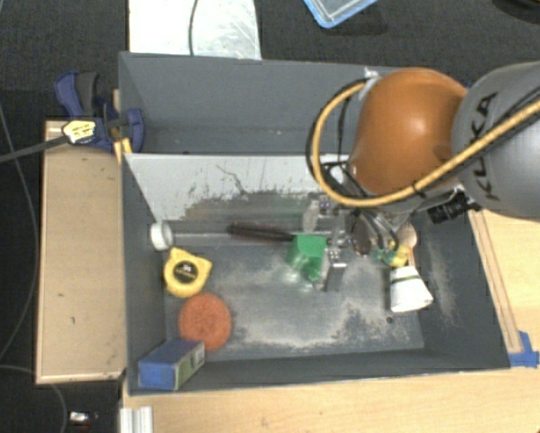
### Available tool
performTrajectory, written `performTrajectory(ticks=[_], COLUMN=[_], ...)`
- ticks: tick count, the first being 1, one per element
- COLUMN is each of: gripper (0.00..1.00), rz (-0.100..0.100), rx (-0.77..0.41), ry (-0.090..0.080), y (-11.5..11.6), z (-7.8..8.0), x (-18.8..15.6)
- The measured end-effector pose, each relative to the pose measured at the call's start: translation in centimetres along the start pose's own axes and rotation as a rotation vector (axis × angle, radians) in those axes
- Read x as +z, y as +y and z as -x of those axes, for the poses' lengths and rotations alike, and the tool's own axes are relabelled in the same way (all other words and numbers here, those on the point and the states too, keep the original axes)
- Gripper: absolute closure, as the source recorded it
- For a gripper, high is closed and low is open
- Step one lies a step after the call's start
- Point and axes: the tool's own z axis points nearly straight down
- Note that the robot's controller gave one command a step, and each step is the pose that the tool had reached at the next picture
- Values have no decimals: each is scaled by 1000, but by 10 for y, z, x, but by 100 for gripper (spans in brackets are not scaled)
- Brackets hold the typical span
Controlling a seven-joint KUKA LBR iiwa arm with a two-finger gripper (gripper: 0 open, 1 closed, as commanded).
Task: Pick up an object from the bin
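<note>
**Claw low beside a green block near the middle of the bin**

Camera view: the arm point(513, 142) reaches in from the right. Its orange cover point(405, 129) is looped by a yellow cable point(328, 124). The claw point(331, 242) sits low over the floor of the grey bin point(215, 106), a little right of centre.

1 small green block point(306, 253) lies right against the claw's left side and touches its metal parts. The cover and wrist hide much of the claw from above. It cannot be told how far open the claw is, or whether it has hold of the block.

Left of the block, 1 dark pen-like stick point(260, 234) lies flat along the back of the floor. A short white cylinder point(161, 234) lies beyond the stick's far end, by the left wall. Just in front of the cylinder is a yellow tape measure point(187, 273). A round orange-brown disc point(205, 320) lies just beside the tape measure, on its front side. A blue box point(170, 365) lies tilted in the front left corner, near the disc.

To the right of the claw, 1 white cone-shaped thing point(407, 293) lies on the floor, apart from the green block. A small yellow and green piece point(396, 258) sits just above the cone, under the wrist, and is too small to identify. The floor between the disc and the cone is scuffed and dusty
</note>
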Motion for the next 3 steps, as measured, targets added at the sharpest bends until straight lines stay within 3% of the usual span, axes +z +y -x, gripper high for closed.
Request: performTrajectory(ticks=[1, 2, 3], gripper=[0, 0, 0], rz=[1, 1, 0], rx=[2, -144, -152], ry=[-8, -14, -17], y=[0, -29, -58], z=[2, 33, 44], x=[-4, 33, 36])
